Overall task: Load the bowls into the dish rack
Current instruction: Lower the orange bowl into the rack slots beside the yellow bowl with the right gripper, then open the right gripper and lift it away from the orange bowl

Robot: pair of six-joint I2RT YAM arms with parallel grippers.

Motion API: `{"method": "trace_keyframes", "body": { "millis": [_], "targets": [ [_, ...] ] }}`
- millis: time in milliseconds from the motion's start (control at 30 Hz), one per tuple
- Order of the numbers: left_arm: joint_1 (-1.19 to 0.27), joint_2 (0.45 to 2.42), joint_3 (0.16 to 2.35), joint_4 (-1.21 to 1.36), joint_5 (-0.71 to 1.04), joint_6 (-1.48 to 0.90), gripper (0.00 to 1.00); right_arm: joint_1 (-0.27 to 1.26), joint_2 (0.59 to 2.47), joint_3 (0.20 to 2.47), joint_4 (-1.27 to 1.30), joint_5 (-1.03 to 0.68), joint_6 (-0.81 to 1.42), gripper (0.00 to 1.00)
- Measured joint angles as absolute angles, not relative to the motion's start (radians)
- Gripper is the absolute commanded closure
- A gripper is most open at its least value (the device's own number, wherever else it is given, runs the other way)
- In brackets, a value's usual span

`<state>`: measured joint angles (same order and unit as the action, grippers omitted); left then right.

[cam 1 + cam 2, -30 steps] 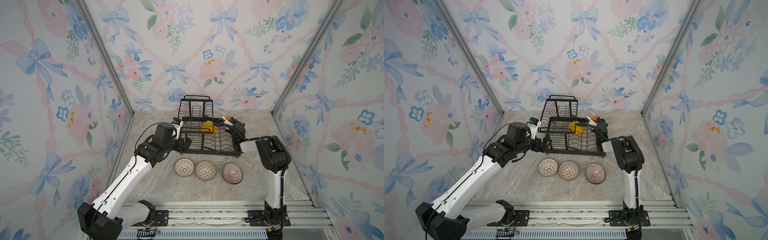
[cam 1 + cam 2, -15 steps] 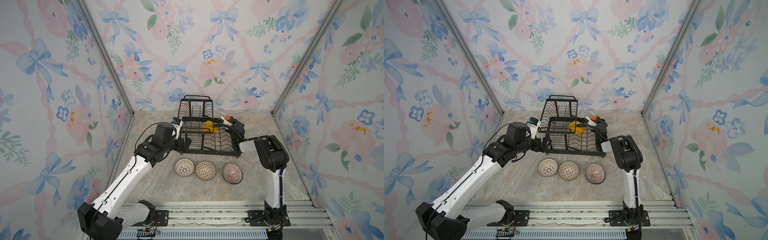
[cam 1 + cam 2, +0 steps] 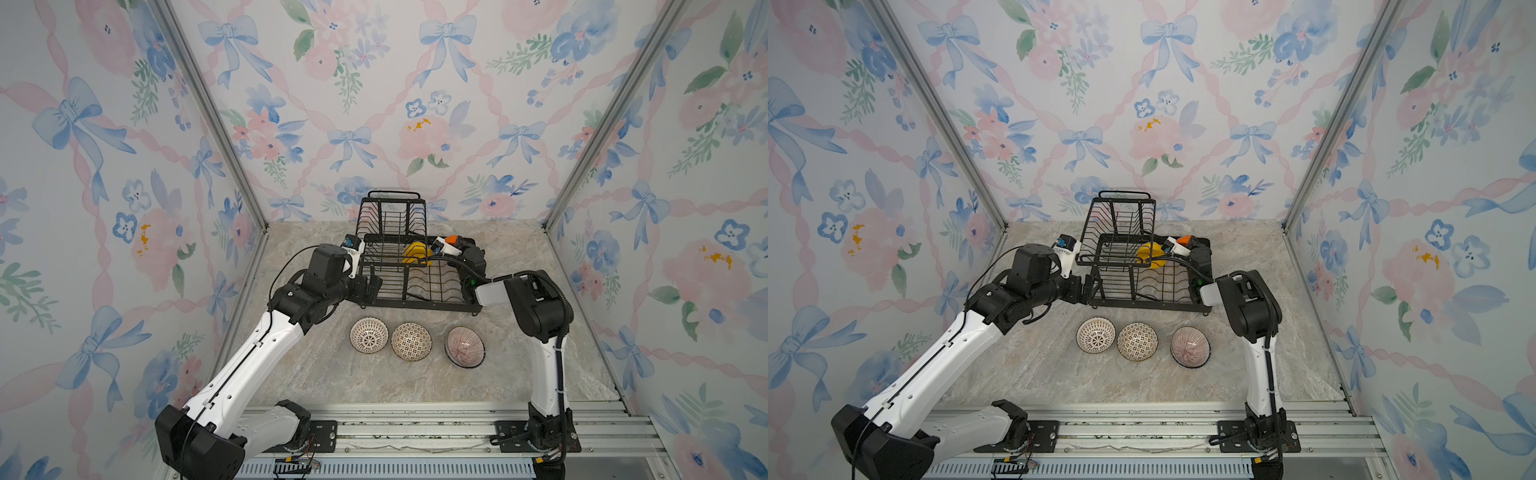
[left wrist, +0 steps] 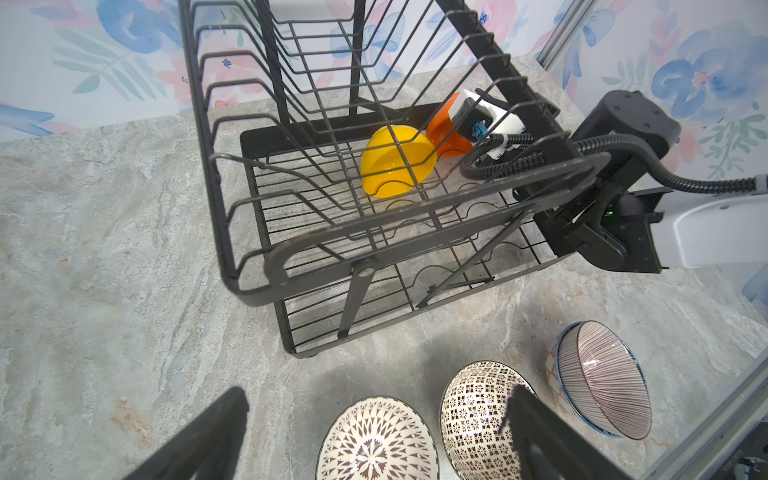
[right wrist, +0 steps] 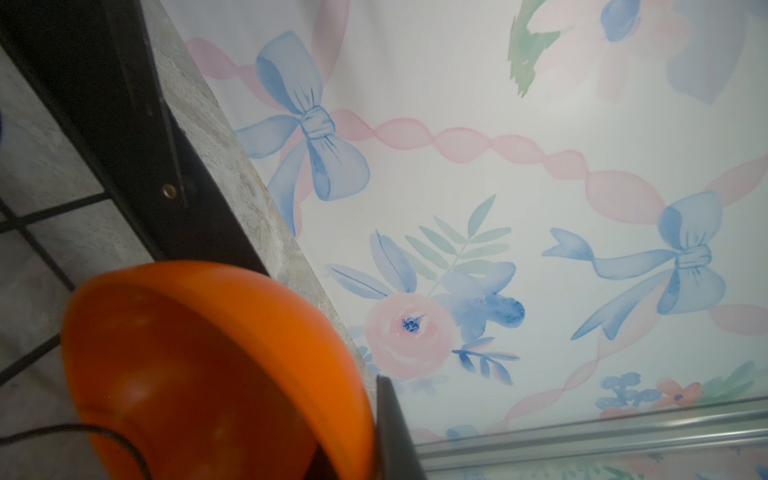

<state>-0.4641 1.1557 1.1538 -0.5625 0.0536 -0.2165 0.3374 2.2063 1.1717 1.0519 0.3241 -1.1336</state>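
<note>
A glossy orange round bowl point(image 5: 199, 374) fills seven o'clock. The right gripper point(image 5: 370, 449) pinches its rim at six o'clock, with one black finger point(image 5: 395, 432) showing. At ten o'clock runs the black metal dish rack frame point(image 5: 124, 137). Beside it lies a strip of grey marble tabletop point(image 5: 249, 199). Bow-and-flower wallpaper point(image 5: 498, 166) covers twelve to four o'clock. A silver aluminium rail point(image 5: 582, 432) crosses five o'clock.

Five bowls show, one of each look: yellow bowl point(image 3: 415, 252), orange bowl point(image 4: 442, 135), lattice bowl point(image 3: 369, 335), mosaic bowl point(image 3: 411, 341), striped bowl point(image 3: 464, 347). One rack point(image 4: 436, 205), with two tiers. One counter point(image 3: 374, 386). Two bowls at the rack, three on the counter. Two arms, one claw each: left claw point(image 4: 376, 401), right claw point(image 3: 445, 246).
</note>
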Motion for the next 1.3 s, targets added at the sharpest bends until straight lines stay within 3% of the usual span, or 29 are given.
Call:
{"method": "trace_keyframes", "body": {
  "millis": [267, 633, 767, 900, 1000, 1033, 1300],
  "targets": [
    [-0.464, 1.156, 1.154, -0.562, 0.054, -0.216, 0.02, 0.336, 2.206, 1.172, 1.049, 0.323, -1.115, 0.86],
    [-0.462, 1.156, 1.154, -0.562, 0.054, -0.216, 0.02, 0.335, 2.206, 1.172, 1.043, 0.321, -1.085, 0.78],
    [-0.461, 1.156, 1.154, -0.562, 0.054, -0.216, 0.02, 0.335, 2.205, 1.172, 1.039, 0.321, -1.08, 0.71],
    [-0.461, 1.155, 1.154, -0.562, 0.054, -0.216, 0.02, 0.332, 2.195, 1.169, 1.025, 0.319, -1.069, 0.55],
    [-0.461, 1.152, 1.151, -0.562, 0.054, -0.217, 0.02, 0.328, 2.166, 1.157, 1.001, 0.315, -1.055, 0.22],
    [-0.461, 1.15, 1.149, -0.562, 0.054, -0.216, 0.02, 0.328, 2.153, 1.151, 0.996, 0.313, -1.052, 0.17],
    [-0.45, 1.132, 1.121, -0.562, 0.054, -0.217, 0.02, 0.328, 2.038, 1.1, 0.959, 0.309, -1.009, 0.0]
  ]
}}
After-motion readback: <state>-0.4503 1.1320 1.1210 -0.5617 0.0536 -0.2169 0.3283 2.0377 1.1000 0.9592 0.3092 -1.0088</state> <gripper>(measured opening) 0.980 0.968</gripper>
